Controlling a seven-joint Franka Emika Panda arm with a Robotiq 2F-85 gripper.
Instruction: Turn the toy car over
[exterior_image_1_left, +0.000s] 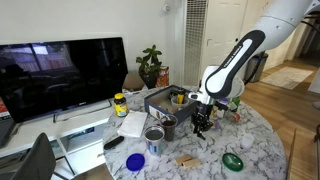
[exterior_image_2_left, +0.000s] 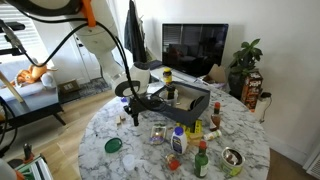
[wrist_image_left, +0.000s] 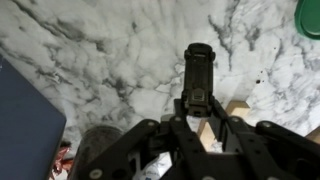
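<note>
Wrist view: gripper (wrist_image_left: 198, 52) fingers are partly closed, with a gap still between them, low over the bare marble table (wrist_image_left: 100, 60). Car: visible between the fingertips in the wrist view, and no yellow shows at the tips. Judgement: it is pinched between the pads. Both exterior views put the tips close to the tabletop, contact unclear. Wood block (wrist_image_left: 237, 108) sits just beside the fingers, partly behind the linkage. Green lid (wrist_image_left: 311, 14) is well apart. Step in hand, as judged: the flip. With the car held, lift only enough to clear the marble and roll the wrist half a turn slowly. Set it down on the bare patch away from the block, then spread gently.
</note>
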